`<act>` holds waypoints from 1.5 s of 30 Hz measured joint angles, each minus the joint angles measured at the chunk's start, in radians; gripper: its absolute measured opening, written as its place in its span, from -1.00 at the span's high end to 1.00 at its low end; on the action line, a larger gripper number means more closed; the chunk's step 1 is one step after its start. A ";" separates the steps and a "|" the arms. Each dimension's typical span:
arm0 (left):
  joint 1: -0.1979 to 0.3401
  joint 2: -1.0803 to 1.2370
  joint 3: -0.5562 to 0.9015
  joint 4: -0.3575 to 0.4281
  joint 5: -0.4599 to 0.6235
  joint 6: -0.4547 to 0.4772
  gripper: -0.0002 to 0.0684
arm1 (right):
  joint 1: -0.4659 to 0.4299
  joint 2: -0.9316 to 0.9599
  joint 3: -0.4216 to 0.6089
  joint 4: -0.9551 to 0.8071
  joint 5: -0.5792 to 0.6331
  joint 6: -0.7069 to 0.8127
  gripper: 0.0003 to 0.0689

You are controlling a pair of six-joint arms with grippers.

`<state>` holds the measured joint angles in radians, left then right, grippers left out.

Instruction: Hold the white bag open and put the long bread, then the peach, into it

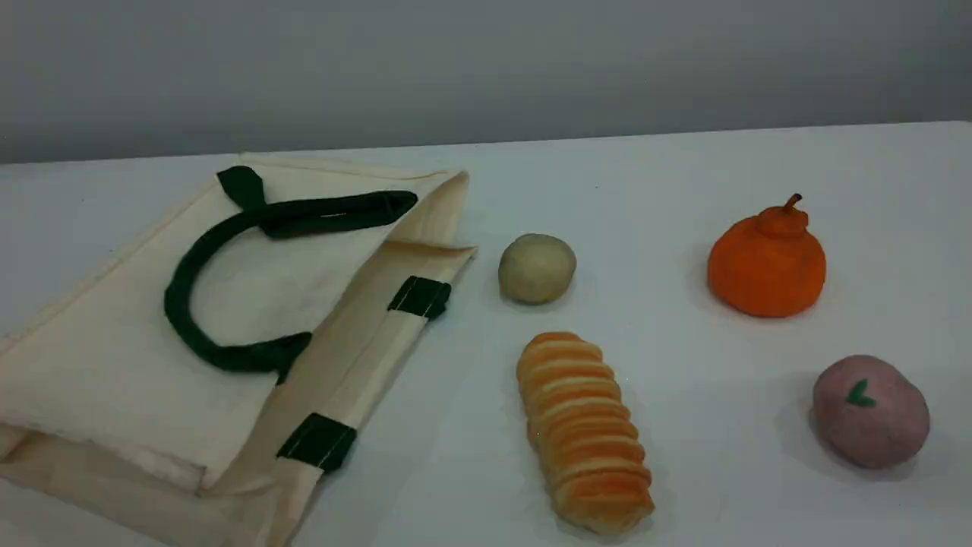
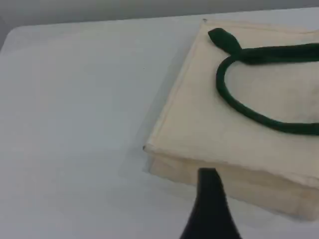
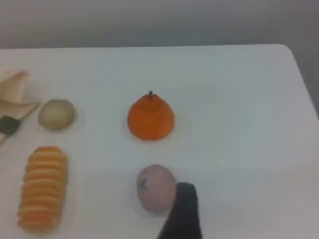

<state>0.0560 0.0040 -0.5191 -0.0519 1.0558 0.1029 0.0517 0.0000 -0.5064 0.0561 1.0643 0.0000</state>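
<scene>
white bag (image 2: pixel 209 124) just beyond left gripper (image 2: pixel 212 199), peach (image 3: pixel 155 188) beside right gripper (image 3: pixel 183 211)

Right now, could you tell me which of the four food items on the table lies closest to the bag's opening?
The small beige ball: it sits just beside the white bag mouth, while the long bread, orange fruit and peach lie farther off.
</scene>
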 joint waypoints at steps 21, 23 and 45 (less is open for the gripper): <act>-0.033 0.607 -0.290 0.001 -0.035 -0.094 -0.38 | 0.068 0.602 -0.395 0.023 -0.075 0.026 -0.70; -0.033 0.686 -0.316 0.001 -0.036 -0.094 -0.38 | 0.068 0.669 -0.429 0.024 -0.068 0.024 -0.70; -0.033 1.390 -0.514 0.000 -0.216 -0.079 -0.38 | 0.068 1.139 -0.611 0.074 -0.159 0.014 -0.70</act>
<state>0.0231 1.3945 -1.0331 -0.0521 0.8397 0.0240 0.1198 1.1389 -1.1171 0.1304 0.9055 0.0141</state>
